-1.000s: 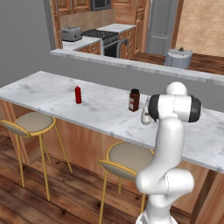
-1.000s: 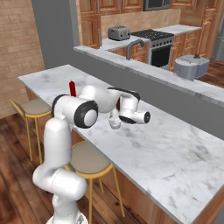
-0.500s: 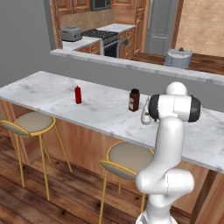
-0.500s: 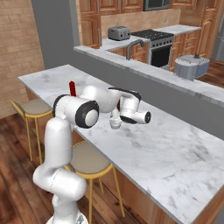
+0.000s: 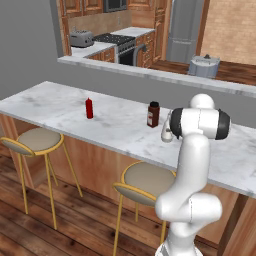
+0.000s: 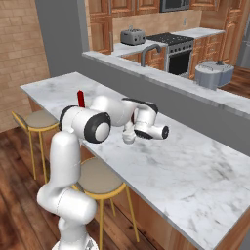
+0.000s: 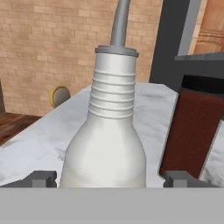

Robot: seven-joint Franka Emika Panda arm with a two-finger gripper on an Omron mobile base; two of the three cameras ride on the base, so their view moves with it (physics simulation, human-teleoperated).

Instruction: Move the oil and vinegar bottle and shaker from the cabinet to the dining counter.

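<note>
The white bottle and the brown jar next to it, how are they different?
The oil and vinegar bottle is pale grey-white; the brown jar is dark reddish-brown.
The bottle has a round belly, a ribbed slim neck and a thin grey spout; the jar has straight sides and a flat black cap.
The bottle stands between the open gripper's fingertips; the jar stands beside them, outside.
Both stand upright on the marble dining counter.

The bottle [image 7: 105,144] loses its spout tip at 12 o'clock in the hand view. In the left base view the arm [image 5: 192,150] hides only its right edge.
</note>
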